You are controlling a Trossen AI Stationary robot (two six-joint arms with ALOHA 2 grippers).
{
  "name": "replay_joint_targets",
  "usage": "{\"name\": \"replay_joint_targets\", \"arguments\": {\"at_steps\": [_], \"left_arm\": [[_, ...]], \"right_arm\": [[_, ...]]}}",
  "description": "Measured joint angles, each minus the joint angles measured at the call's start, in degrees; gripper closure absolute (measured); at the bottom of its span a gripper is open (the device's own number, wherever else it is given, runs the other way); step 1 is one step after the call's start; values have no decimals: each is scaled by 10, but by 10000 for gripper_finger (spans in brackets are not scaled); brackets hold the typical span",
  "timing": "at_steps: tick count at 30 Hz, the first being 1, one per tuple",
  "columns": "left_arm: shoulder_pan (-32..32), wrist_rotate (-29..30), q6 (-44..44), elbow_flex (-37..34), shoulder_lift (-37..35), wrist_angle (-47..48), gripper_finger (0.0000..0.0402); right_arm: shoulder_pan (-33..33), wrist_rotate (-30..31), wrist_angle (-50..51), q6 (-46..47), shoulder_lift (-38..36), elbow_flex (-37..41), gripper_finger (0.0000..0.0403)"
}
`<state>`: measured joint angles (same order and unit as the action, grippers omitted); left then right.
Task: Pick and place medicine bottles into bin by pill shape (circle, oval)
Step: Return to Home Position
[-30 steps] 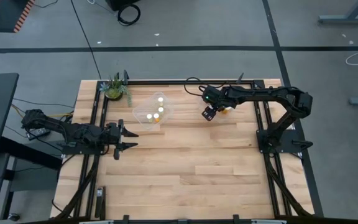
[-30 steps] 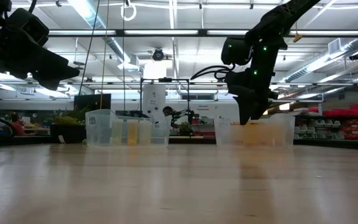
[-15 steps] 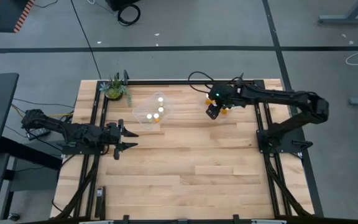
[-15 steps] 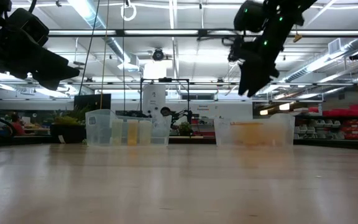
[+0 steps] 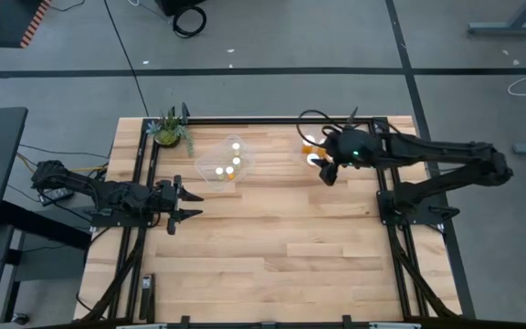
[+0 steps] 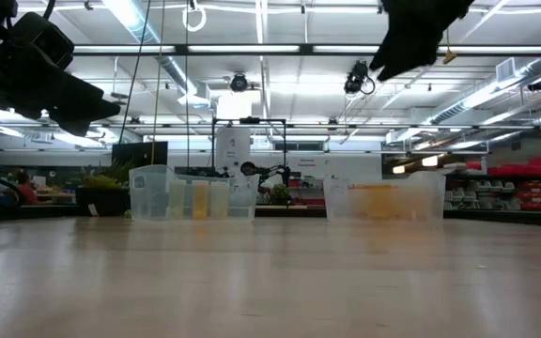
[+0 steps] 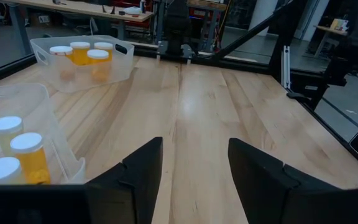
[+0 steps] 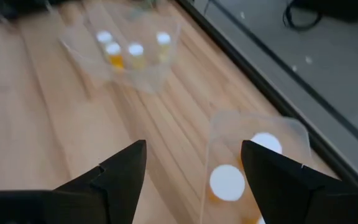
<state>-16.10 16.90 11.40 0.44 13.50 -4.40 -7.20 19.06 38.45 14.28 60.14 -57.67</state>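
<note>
Right tool (image 5: 326, 172) hangs above the surface (image 5: 281, 238), just beside the right bin (image 7: 114, 67). Fingers spread wide, nothing held. Left tool (image 5: 183, 202) sits at the surface's left edge, about half open and empty.

Every one of the medicine bottles (image 7: 80, 52) I can see is binned. Orange-bodied ones stand upright in the right bin. More white-capped bottles (image 7: 30, 152) stand upright in the left bin (image 5: 205, 162). Looks like sorting is done and only parking the arm is left.

Handling, my read: light, rigid plastic with smooth round walls, so prone to slip, tip or roll. Best hold is across the body just under the cap, from above, with a modest squeeze.
</note>
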Motion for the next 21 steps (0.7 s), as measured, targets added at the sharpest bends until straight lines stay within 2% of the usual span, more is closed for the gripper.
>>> {"name": "replay_joint_targets", "arguments": {"at_steps": [6,13,18,21], "left_arm": [[0,0,0,0,0,0,205],[0,0,1,0,0,0,210],[0,0,4,0,0,0,209],[0,0,3,0,0,0,205]], "right_arm": [[68,59,-1,3,-51,0,135],[136,123,-13,7,-67,8,135],[151,125,-106,-24,-97,94,135],[151,106,-166,-38,-132,161,135]]}}
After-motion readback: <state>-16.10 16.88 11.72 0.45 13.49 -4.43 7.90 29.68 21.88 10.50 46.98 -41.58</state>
